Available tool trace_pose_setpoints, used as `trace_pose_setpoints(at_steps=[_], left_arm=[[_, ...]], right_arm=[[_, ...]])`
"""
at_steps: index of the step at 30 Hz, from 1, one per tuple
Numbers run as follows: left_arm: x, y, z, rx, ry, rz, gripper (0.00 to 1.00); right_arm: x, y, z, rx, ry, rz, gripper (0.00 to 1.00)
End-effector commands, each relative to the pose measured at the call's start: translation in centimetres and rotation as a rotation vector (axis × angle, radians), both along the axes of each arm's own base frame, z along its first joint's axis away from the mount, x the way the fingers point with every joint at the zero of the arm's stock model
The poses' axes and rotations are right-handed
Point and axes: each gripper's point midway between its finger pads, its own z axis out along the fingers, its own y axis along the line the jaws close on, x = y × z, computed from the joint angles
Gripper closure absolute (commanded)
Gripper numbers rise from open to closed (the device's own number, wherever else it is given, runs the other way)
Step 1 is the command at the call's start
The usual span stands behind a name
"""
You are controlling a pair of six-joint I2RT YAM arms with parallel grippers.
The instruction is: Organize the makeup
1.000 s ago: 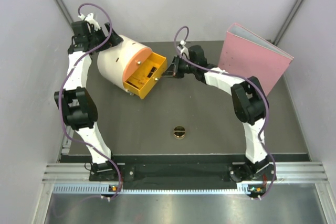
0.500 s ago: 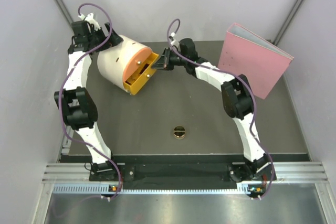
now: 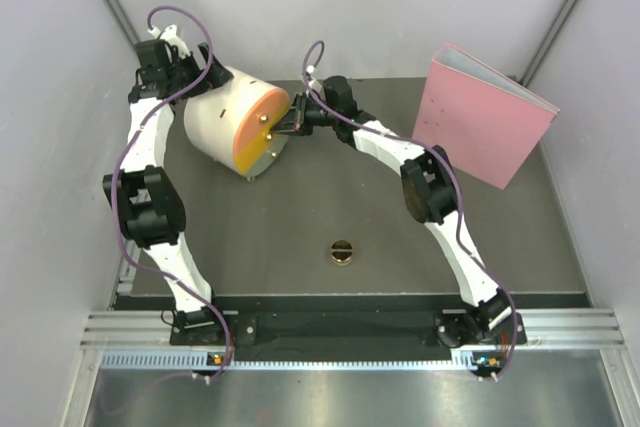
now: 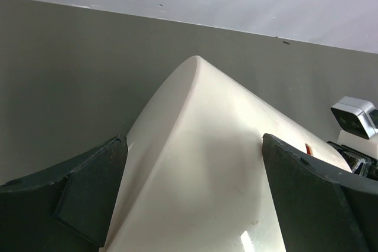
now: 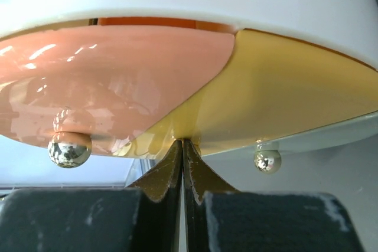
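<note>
drawer (image 3: 262,143) now pushed shut | right fingers (image 5: 182,163) clenched against it | left fingers (image 4: 88,196) spread round box (image 4: 207,163) | 1 compact (image 3: 342,251) left on table (image 3: 400,247)

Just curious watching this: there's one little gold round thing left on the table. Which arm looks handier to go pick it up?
Probably the right. Its gripper is shut against the drawer front and holds nothing, while the left gripper straddles the cream box, seemingly steadying it. The gold compact also lies toward the right arm's side.
</note>
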Motion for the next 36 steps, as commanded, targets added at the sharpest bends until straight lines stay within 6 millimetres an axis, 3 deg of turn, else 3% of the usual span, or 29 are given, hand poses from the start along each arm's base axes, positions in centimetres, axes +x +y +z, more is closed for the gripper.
trace_pose_setpoints(at_steps=[1, 2, 3, 4, 5, 6, 8, 9, 10, 13, 15, 19, 21, 23, 36], left_arm=[[-2.0, -1.4, -4.3, -0.009, 0.168, -0.043, 0.01], [-2.0, -1.4, -4.1, -0.009, 0.165, -0.043, 0.01], [-2.0, -1.4, -4.1, -0.010, 0.166, -0.043, 0.01], [-2.0, -1.4, -4.1, -0.009, 0.165, -0.041, 0.01], [-2.0, -1.3, -4.1, -0.007, 0.164, -0.039, 0.01], [-2.0, -1.4, -4.0, -0.006, 0.164, -0.041, 0.01], [-2.1, -1.3, -4.0, -0.005, 0.164, -0.040, 0.01], [-2.0, -1.3, -4.0, -0.004, 0.162, -0.042, 0.01], [-2.1, -1.4, -4.1, -0.007, 0.167, -0.043, 0.01], [-2.1, -1.3, -4.2, -0.005, 0.168, -0.041, 0.01], [-2.1, -1.4, -4.1, -0.005, 0.165, -0.042, 0.01], [-2.2, -1.4, -4.1, -0.001, 0.165, -0.044, 0.01], [-2.3, -1.3, -4.2, 0.000, 0.167, -0.042, 0.01], [-2.3, -1.3, -4.2, 0.000, 0.167, -0.042, 0.01], [-2.3, -1.3, -4.3, 0.001, 0.166, -0.042, 0.01]], right_arm=[[-0.6, 0.5, 5.5, 0.070, -0.152, -0.025, 1.00], [-1.1, -0.1, 3.8, 0.037, -0.126, -0.026, 1.00], [-1.7, -0.6, 5.3, 0.037, -0.164, -0.027, 1.00], [-2.1, -1.4, 3.7, 0.004, -0.139, -0.033, 0.99], [-2.4, -1.8, 3.5, -0.006, -0.142, -0.033, 0.98], [-2.9, -2.4, 4.8, -0.004, -0.170, -0.037, 0.96], [-3.4, -3.4, 3.0, -0.038, -0.142, -0.044, 0.84], [-3.6, -3.8, 3.5, -0.030, -0.145, -0.049, 0.78], [-3.8, -4.0, 3.2, -0.029, -0.134, -0.048, 0.67], [-4.2, -4.2, 2.0, -0.009, -0.081, -0.047, 0.52], [-4.5, -3.9, 0.8, 0.011, -0.015, -0.040, 0.48], [-4.4, -3.2, 0.5, 0.103, 0.042, -0.032, 0.37], [-4.1, -3.0, -0.4, 0.143, 0.111, -0.041, 0.37], [-3.9, -2.8, 0.0, 0.189, 0.114, -0.044, 0.36], [-2.7, -1.9, -3.9, 0.190, 0.216, -0.076, 0.43]])
